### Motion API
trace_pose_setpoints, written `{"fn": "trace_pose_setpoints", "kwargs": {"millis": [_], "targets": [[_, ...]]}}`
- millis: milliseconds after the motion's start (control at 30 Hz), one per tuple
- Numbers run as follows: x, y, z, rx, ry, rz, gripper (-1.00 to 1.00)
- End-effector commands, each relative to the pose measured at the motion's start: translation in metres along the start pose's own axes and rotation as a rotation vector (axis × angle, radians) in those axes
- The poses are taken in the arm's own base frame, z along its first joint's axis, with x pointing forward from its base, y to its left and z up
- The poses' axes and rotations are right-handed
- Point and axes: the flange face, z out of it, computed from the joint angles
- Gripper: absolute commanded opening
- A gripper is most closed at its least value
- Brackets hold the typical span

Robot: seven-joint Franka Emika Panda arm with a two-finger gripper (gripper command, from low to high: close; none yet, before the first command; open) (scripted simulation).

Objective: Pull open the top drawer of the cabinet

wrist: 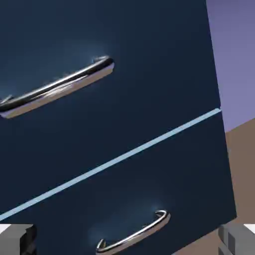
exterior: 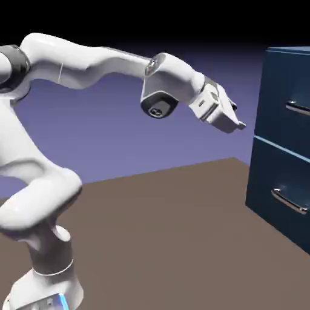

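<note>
The dark navy cabinet (exterior: 284, 139) stands at the exterior view's right edge, its two drawers split by a pale seam. The top drawer (exterior: 289, 91) carries a silver bar handle (exterior: 298, 108), and both drawers look closed. My gripper (exterior: 237, 120) hangs in the air to the left of the top drawer, a clear gap away, pointing at the cabinet. In the hand view the top drawer (wrist: 114, 114) fills the upper part, its handle (wrist: 57, 87) at upper left. My gripper (wrist: 127, 239) is open, with nothing between its grey fingertips (wrist: 17, 238).
The lower drawer (exterior: 281, 200) has an identical silver handle (exterior: 289, 201), seen also in the hand view as the lower handle (wrist: 133, 234). The brown table (exterior: 169, 242) stretches from the robot's base to the cabinet's foot.
</note>
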Motion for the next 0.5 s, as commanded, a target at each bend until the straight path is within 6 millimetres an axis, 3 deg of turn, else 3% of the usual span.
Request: {"fn": "trace_pose_setpoints", "kwargs": {"millis": [0, 467], "targets": [[0.0, -0.003, 0.003, 0.009, 0.0, 0.022, 0.0], [-0.006, -0.024, 0.067, 0.156, -0.063, 0.353, 0.0]]}}
